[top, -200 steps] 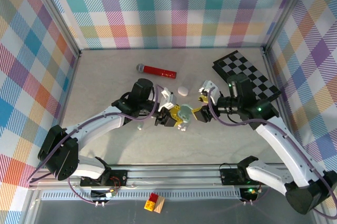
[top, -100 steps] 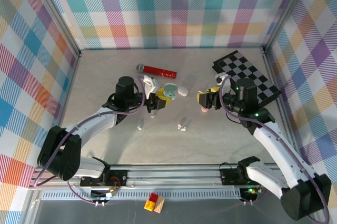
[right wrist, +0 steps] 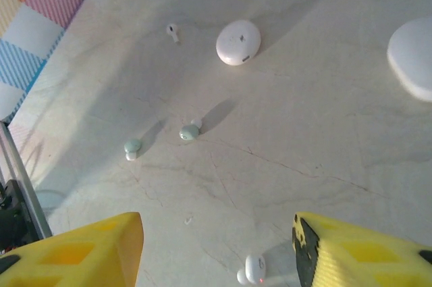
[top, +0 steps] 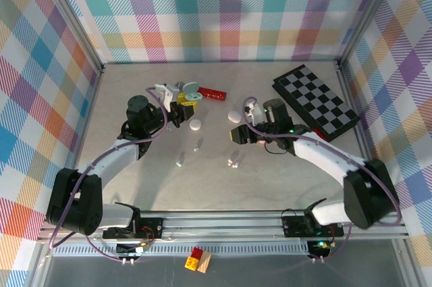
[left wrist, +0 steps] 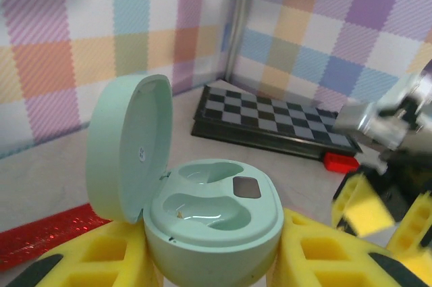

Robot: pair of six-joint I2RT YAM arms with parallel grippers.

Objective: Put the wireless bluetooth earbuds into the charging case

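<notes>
text: none readable | charging case (left wrist: 192, 216): tiny lid mark, too small to read

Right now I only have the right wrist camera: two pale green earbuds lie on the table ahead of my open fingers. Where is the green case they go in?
Observer: The left gripper grips the mint green case between its yellow fingers, toward the back left of the table.
Operator: Is it open?
Observer: Yes, its lid stands hinged up.
Operator: Anything inside it?
Observer: No, both wells are empty.
</notes>
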